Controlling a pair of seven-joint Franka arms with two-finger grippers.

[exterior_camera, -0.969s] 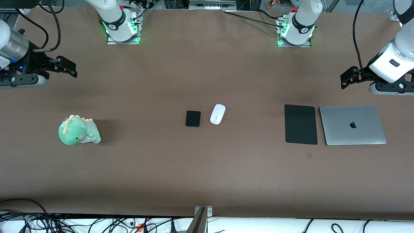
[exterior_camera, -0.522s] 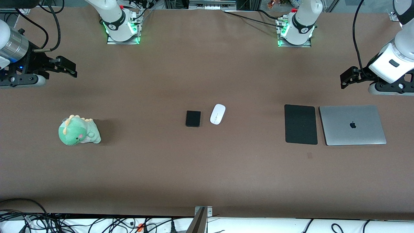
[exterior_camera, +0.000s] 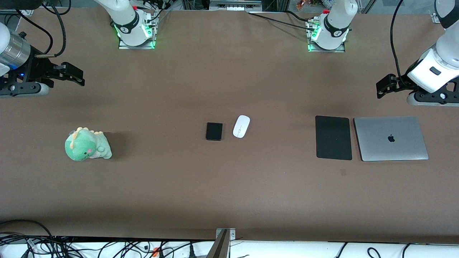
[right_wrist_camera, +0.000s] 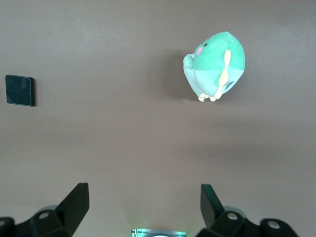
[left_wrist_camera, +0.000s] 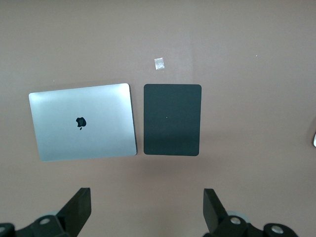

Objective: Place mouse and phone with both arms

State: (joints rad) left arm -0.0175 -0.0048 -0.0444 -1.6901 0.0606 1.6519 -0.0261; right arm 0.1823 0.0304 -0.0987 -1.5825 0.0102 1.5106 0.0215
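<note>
- The left gripper (exterior_camera: 383, 86) hangs in the air over bare table at the left arm's end, its black fingers (left_wrist_camera: 79, 210) spread wide and holding nothing.
- The right gripper (exterior_camera: 73, 74) hangs over bare table at the right arm's end, its fingers (right_wrist_camera: 74, 202) also wide apart and empty.
- The mouse (exterior_camera: 241, 126), a glossy white oval, lies mid-table just beside the phone (exterior_camera: 214, 131), a small flat black rectangle with rounded corners; they do not touch.
- A large flat black pad (exterior_camera: 333, 137) lies just beside a closed silver laptop (exterior_camera: 391, 138), toward the left arm's end.
- A soft green dinosaur plush (exterior_camera: 87, 144) sits toward the right arm's end.
- The table (exterior_camera: 229, 193) has a matte brown surface.
</note>
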